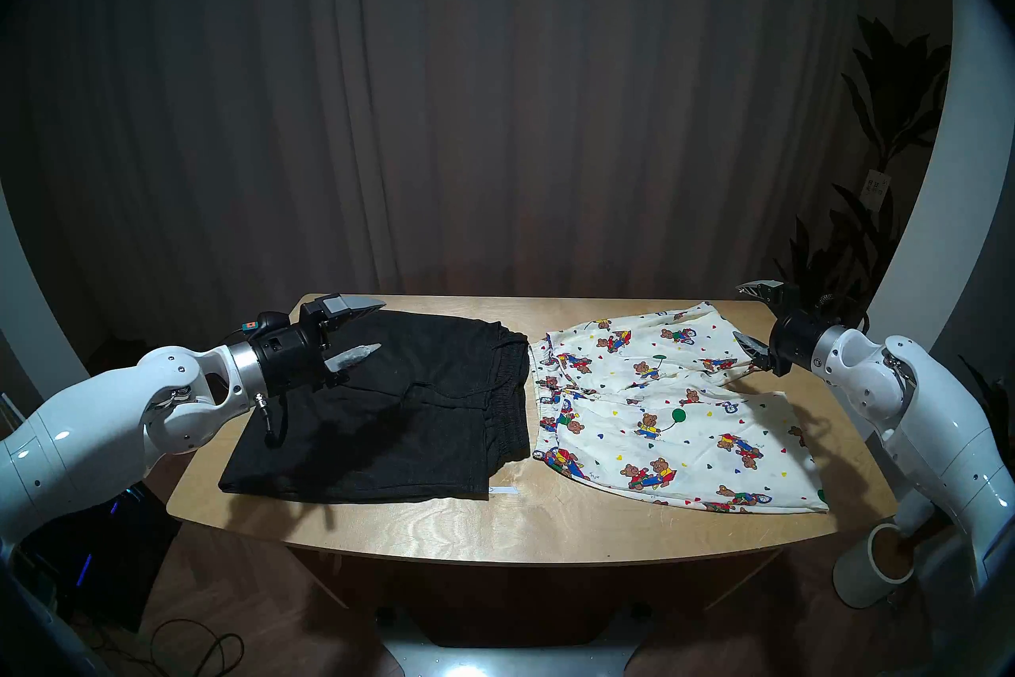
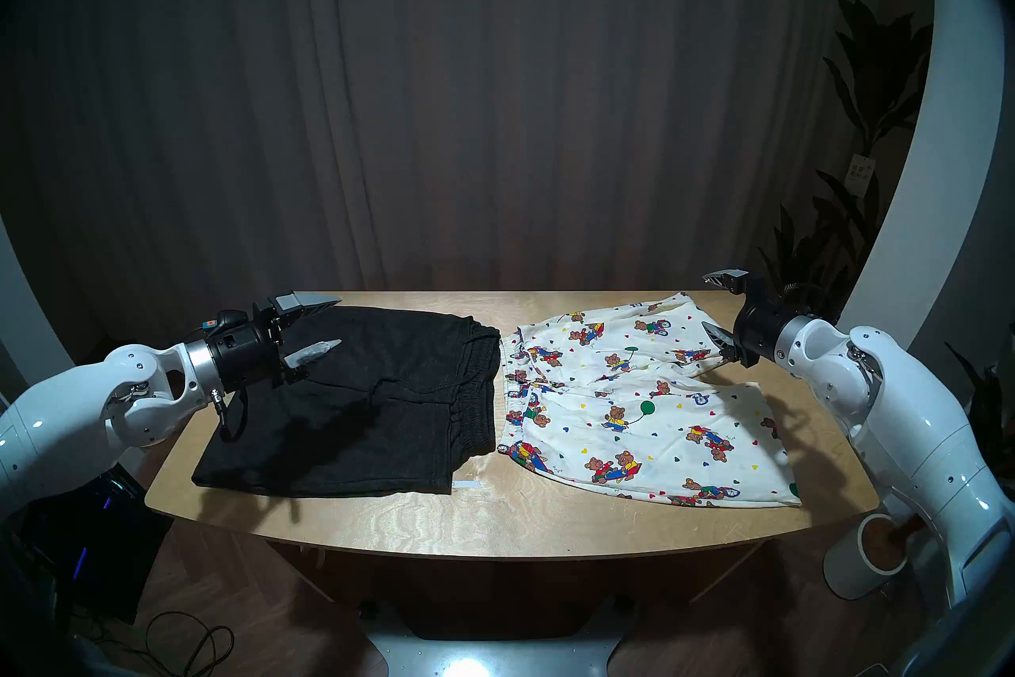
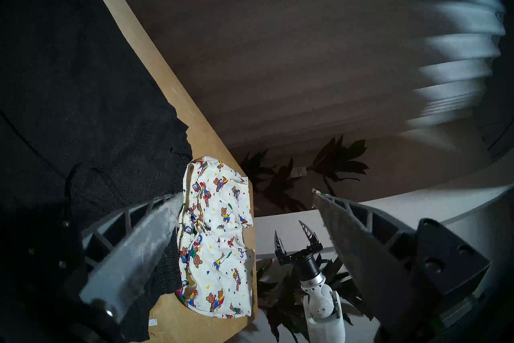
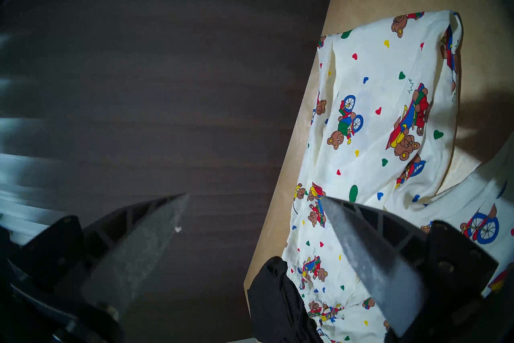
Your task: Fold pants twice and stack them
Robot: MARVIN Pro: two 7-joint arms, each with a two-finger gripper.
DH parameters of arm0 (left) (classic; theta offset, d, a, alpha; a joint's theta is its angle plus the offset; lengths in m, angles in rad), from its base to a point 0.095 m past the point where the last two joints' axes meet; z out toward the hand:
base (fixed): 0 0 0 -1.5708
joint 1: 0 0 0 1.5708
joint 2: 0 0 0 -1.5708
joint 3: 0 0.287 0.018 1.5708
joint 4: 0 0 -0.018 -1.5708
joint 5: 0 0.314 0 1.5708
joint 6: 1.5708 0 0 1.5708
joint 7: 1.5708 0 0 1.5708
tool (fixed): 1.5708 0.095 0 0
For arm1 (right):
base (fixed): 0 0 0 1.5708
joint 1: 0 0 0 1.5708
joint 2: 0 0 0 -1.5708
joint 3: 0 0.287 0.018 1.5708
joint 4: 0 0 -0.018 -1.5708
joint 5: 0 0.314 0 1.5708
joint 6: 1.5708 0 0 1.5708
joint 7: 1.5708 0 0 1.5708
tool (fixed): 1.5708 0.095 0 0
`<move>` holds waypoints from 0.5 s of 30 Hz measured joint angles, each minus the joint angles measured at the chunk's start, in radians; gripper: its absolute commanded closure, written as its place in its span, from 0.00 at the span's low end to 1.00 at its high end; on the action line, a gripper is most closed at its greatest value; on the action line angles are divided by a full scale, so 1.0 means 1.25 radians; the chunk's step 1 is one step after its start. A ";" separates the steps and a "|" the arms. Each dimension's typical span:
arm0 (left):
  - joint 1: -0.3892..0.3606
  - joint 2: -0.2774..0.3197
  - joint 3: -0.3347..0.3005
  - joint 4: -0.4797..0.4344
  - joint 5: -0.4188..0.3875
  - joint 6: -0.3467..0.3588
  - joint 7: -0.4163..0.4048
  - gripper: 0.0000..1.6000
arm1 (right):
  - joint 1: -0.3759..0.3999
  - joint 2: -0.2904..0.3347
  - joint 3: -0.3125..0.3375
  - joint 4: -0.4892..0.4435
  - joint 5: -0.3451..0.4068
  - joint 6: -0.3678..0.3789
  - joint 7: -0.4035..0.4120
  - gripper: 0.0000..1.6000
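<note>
The black pants [image 1: 384, 417] [image 2: 351, 417] lie flat on the left half of the wooden table [image 1: 494, 511], with the ribbed waistband toward the middle. The cream teddy-bear pants [image 1: 659, 406] [image 2: 631, 395] lie spread on the right half, waistband beside the black one and legs pointing right. My left gripper [image 1: 381, 324] [image 3: 247, 193] hovers open and empty above the black pants' far left part [image 3: 69, 83]. My right gripper [image 1: 737, 311] [image 4: 254, 196] hangs open and empty over the far right leg of the cream pants [image 4: 375, 125].
A dark curtain [image 1: 494, 82] hangs behind the table. A leafy plant [image 1: 879, 110] stands at the back right. A white cylindrical pot [image 1: 868, 571] sits on the floor under my right arm. A dark box [image 1: 82, 549] and cables lie on the floor at the left.
</note>
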 measured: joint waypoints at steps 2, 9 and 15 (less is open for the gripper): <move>0.004 -0.001 -0.001 -0.002 -0.002 -0.015 0.003 0.00 | -0.011 0.002 0.006 -0.006 -0.005 -0.008 0.008 0.00; 0.039 -0.034 -0.004 -0.036 -0.027 -0.132 0.076 0.00 | -0.081 0.004 0.056 -0.029 0.026 -0.068 0.010 0.00; 0.063 -0.038 -0.003 -0.083 -0.055 -0.206 0.106 0.00 | -0.138 0.003 0.111 -0.046 0.108 -0.088 -0.015 0.00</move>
